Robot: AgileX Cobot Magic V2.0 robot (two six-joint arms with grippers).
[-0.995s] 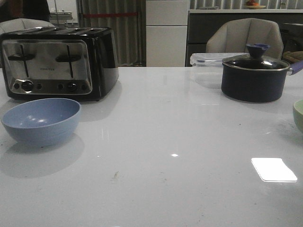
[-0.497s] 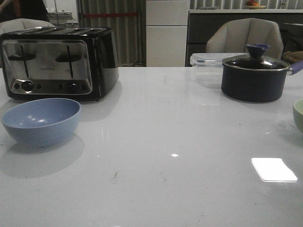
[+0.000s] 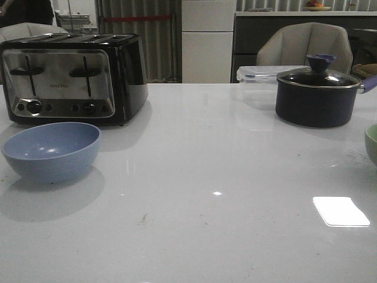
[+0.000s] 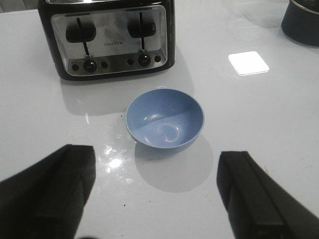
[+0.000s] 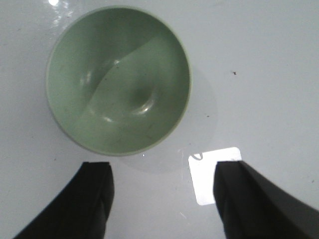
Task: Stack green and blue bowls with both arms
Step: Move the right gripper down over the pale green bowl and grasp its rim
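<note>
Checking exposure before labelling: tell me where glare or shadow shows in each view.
Front view: bright rectangular glare patch on the table. Left wrist view: blue bowl casts a soft shadow. Right wrist view: green bowl half shaded inside.

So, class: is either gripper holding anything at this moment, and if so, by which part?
Nothing is held. The left gripper is open, short of the blue bowl; the right gripper is open above the green bowl, touching neither.

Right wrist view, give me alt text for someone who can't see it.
A green bowl sits empty and upright on a white table, seen from above. The open right gripper hovers beside it, not touching, dark fingers spread.
</note>
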